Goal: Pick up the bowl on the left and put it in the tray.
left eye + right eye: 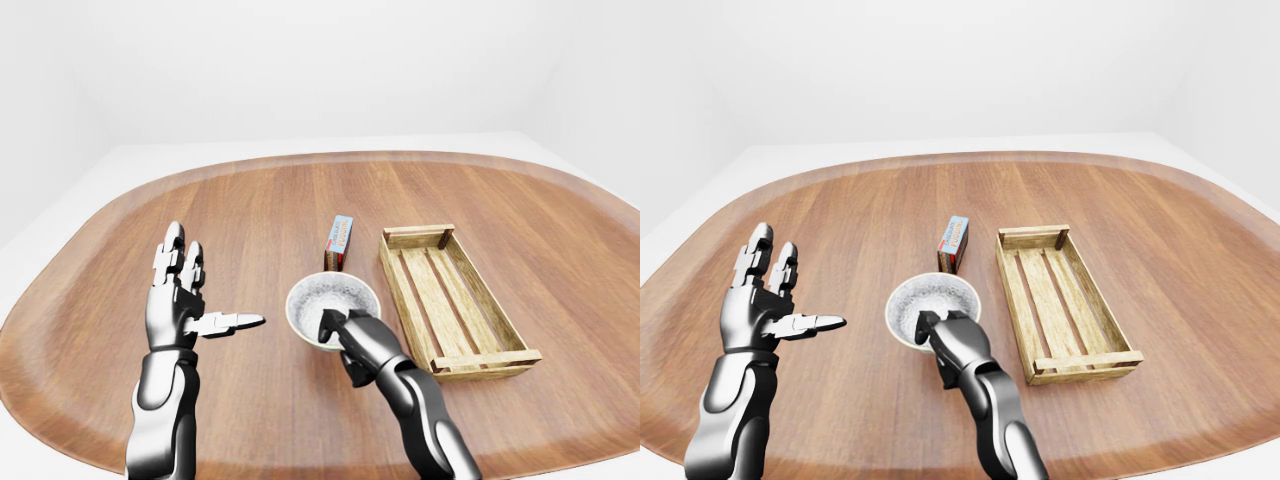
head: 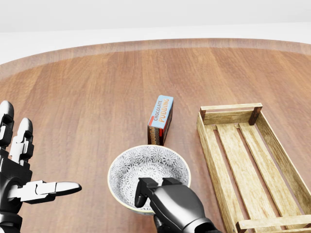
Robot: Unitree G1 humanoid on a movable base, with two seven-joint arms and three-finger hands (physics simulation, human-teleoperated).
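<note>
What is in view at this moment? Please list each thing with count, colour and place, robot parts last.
table: one, brown wood, rounded edge, fills most of every view.
bowl: one, white with grey speckled pattern, near the bottom centre of the head view, left of the tray.
pudding box: one, blue and orange top with dark brown side, standing just above the bowl in the head view.
tray: one, pale wooden slatted crate, nothing inside, right of the bowl.
left hand: one, silver and black, fingers spread open, left of the bowl and apart from it.
right hand: one, dark metallic, fingers hooked over the bowl's near rim.
</note>
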